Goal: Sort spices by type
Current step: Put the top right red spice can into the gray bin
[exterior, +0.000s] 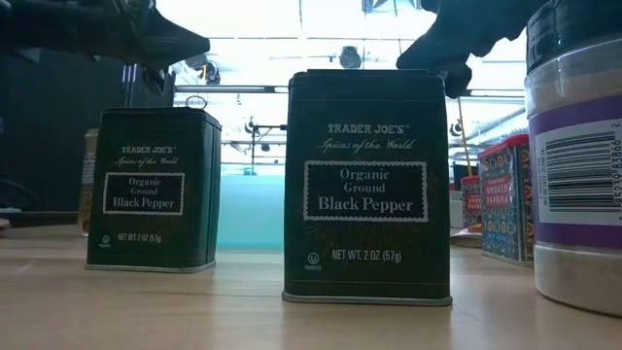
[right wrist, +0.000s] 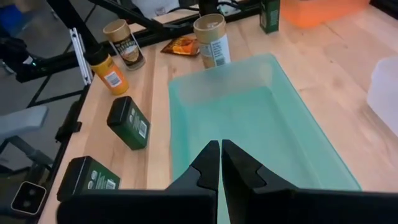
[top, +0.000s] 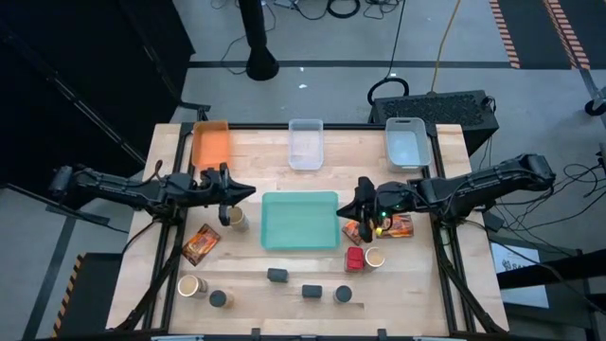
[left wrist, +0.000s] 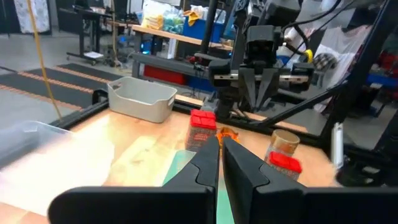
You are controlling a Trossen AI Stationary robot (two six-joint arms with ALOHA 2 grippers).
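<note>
Both grippers closed, empty, flanking the tray (top: 299, 220).
Your pepper tins (exterior: 366, 187) look rigid and slick; pinch the flat sides.

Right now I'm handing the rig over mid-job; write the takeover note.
Left hand: shut, empty, above the table left of the teal tray.
Right hand: shut, empty, at the tray's right edge.
Spices: all on the table. Pepper tins and jars along the front, packet front left, red-lidded jar and more by the right hand.
Done: nothing; orange bin, clear bin and blue bin hold no spices.
Left: everything to sort.
</note>
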